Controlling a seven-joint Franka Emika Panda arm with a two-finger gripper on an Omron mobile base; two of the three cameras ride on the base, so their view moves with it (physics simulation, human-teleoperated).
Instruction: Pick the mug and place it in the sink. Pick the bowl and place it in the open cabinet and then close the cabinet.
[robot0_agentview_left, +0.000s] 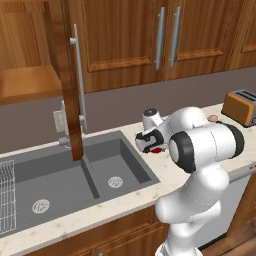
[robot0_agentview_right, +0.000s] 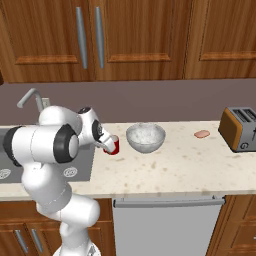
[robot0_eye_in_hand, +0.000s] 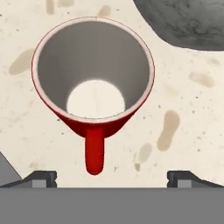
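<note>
Right base view: bowl (robot0_agentview_right: 145, 137) just beside mug (robot0_agentview_right: 113, 145), toaster (robot0_agentview_right: 240, 128) well apart.

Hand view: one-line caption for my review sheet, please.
Open tool hovers directly above the upright red mug on the speckled counter, handle pointing toward the camera, grey bowl at the corner.

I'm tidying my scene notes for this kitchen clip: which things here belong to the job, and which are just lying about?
Job: mug, bowl, sink, open cabinet door, open gripper above the mug.

Lying about: toaster, small pink item on the counter, faucet.
</note>
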